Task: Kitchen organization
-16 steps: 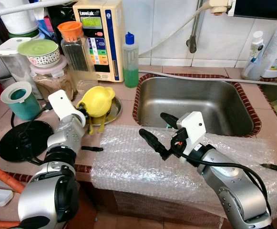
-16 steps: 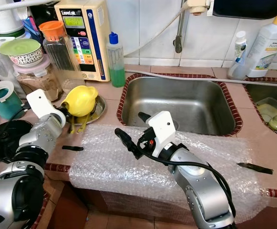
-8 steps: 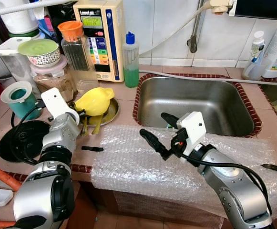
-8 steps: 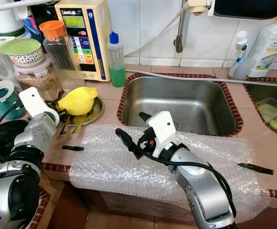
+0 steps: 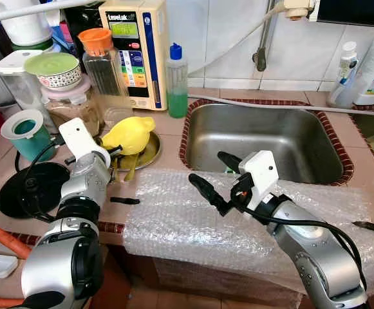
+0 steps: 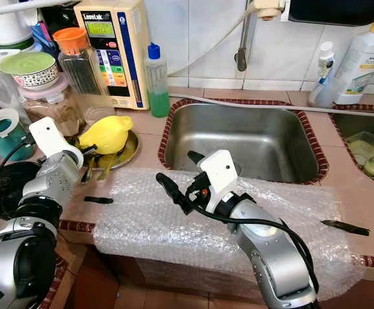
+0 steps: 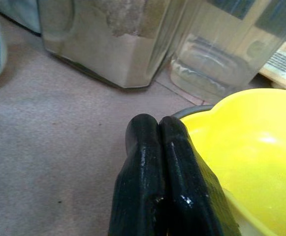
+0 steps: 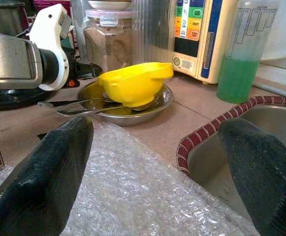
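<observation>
Counter [image 5: 167, 125]: pink tile beside steel sink [image 5: 264, 138].
Yellow bowl [image 5: 130, 135]: tilted in metal dish [image 5: 149, 149]; looks empty.
Left gripper [image 7: 158, 129]: fingers pressed together, touching bowl.
Right gripper [image 5: 214, 175]: spread wide, over bubble wrap [image 5: 193, 225].

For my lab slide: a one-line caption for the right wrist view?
Open right gripper over bubble wrap, facing yellow bowl on metal plate.
</observation>
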You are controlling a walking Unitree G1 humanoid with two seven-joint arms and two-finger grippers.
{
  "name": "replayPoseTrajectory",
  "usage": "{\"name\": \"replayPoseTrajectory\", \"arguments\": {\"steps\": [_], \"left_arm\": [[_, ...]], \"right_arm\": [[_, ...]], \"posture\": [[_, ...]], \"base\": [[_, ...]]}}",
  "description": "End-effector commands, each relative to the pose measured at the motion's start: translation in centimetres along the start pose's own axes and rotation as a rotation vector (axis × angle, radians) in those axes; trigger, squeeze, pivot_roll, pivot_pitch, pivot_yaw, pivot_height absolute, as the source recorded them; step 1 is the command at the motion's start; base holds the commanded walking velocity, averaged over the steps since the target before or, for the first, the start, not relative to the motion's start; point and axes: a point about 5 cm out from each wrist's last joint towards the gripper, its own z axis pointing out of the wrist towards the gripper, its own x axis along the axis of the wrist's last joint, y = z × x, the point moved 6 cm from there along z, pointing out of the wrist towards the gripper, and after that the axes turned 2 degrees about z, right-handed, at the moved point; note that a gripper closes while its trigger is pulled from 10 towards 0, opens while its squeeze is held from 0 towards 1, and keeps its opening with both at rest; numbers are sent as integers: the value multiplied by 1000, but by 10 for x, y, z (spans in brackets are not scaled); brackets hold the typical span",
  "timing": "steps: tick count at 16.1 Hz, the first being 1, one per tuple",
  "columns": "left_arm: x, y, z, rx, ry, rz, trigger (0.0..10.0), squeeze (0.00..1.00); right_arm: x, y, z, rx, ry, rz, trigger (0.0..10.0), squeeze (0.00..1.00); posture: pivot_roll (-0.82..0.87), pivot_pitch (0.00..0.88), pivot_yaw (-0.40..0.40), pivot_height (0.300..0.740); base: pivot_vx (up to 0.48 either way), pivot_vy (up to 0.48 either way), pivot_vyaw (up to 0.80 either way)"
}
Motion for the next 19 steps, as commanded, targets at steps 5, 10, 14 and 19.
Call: {"name": "replayPoseTrajectory", "arguments": {"steps": [5,10,14,19], "left_arm": [[22,21,-2,-71,84,-72,0,0],[50,48,-16,-204,264,-111,0,0],[43,37,-13,-142,243,-87,10000,1000],[27,36,-10,-76,144,-158,10000,1000]], "right_arm": [[1,-2,1,10,0,-14,10000,0],[0,1,1,-11,3,-12,10000,0],[4,13,2,-60,16,-14,10000,0],[3,12,3,-60,13,-25,10000,0]], "posture": [[-92,0,79,740],[-94,0,75,740],[-94,0,74,740],[-93,0,72,740]], "base": [[0,0,0],[0,0,0],[0,0,0],[0,0,0]]}}
